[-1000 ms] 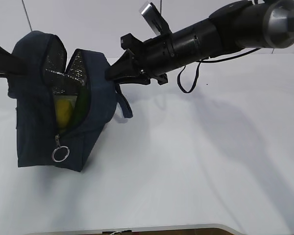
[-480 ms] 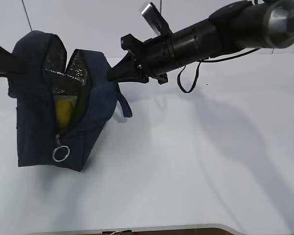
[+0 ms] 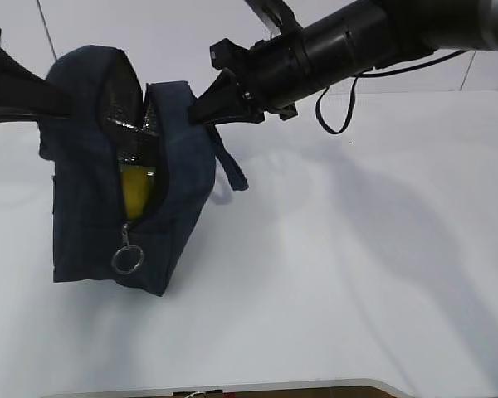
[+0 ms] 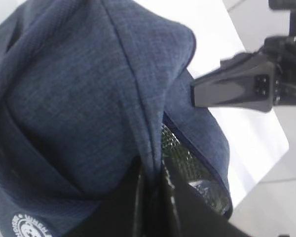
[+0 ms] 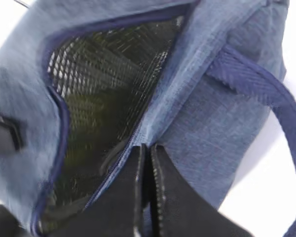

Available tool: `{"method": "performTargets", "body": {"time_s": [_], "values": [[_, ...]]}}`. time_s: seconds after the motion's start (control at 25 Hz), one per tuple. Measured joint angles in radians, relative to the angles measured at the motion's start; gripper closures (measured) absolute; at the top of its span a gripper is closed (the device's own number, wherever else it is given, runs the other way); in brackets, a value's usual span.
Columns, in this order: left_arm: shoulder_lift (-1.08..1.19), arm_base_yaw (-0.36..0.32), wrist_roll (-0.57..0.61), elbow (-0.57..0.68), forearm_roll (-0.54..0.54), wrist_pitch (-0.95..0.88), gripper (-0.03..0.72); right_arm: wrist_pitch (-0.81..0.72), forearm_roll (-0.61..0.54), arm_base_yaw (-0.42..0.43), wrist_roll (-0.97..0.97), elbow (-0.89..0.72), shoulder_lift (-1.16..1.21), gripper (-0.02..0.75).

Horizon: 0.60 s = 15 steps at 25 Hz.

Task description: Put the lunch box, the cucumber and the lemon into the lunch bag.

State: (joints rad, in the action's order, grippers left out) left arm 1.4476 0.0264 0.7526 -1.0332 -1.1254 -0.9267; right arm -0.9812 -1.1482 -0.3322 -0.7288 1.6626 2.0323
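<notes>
Navy lunch bag (image 3: 124, 174) was pinched at opposite rims by closed left fingers (image 4: 150, 197) and right fingers (image 5: 147, 192); fabric slip could drop it, spilling the lemon (image 3: 135, 186).

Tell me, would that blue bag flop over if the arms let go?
Probably it would sag: the lunch bag is soft fabric, creasing where the left end effector pinches it. It could also tip, since its flat base hangs above the table and the lemon adds weight inside.

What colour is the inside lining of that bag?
Silvery foil lining, gridded; clearest in the right wrist view.
</notes>
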Motion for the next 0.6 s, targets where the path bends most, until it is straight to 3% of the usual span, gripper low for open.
{"method": "performTargets", "body": {"time_s": [0.36, 0.6], "values": [[0.059, 0.23, 0.005, 0.0, -0.007, 0.141, 0.68, -0.004, 0.237, 0.009, 0.102, -0.004, -0.083, 0.732], [0.12, 0.316, 0.007, 0.0, -0.043, 0.227, 0.68, -0.017, 0.37, 0.027, 0.17, -0.006, -0.135, 0.732]]}}
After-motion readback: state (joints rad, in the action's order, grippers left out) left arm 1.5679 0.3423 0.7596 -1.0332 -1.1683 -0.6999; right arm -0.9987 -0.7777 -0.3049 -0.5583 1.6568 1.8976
